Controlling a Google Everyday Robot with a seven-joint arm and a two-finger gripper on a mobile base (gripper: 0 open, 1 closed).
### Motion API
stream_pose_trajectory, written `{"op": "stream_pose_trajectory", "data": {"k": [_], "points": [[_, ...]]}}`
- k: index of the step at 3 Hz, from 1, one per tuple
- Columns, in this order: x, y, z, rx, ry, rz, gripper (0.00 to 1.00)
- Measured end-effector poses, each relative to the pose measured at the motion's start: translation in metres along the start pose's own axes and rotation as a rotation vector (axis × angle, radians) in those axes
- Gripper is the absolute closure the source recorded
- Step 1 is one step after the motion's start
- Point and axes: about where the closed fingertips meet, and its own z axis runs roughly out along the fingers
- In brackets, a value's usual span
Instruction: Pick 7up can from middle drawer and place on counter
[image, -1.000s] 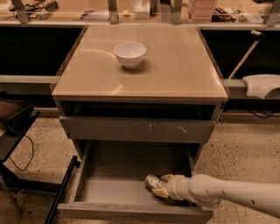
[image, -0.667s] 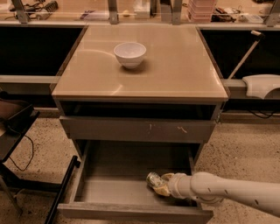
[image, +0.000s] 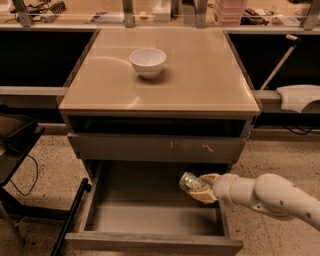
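Observation:
The 7up can (image: 188, 182), small and shiny silver-green, is held in my gripper (image: 199, 188), which is shut on it. The gripper and can hang above the right side of the open middle drawer (image: 140, 217), just under the closed drawer front with pale scratches (image: 160, 148). My white arm (image: 270, 196) reaches in from the lower right. The beige counter (image: 195, 75) is above, on top of the cabinet.
A white bowl (image: 148, 61) sits on the counter's back left. A dark chair or cart (image: 15, 145) stands at the left, with a black bar (image: 70, 220) beside the drawer. A white device (image: 299, 97) lies on the ledge at the right.
The gripper has risen from the drawer floor with the can in it, moving up and slightly right towards the drawer's upper right.

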Motion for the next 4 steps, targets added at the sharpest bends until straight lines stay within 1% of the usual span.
{"op": "stream_pose_trajectory", "data": {"k": [1,2,3,4], "points": [[-0.050,-0.020,-0.075,0.039,-0.040,-0.019,1.00],[-0.097,-0.042,-0.146,0.092,-0.057,-0.047,1.00],[-0.155,-0.066,-0.210,0.182,-0.075,-0.072,1.00],[-0.155,-0.065,-0.210,0.182,-0.075,-0.072,1.00]]}}
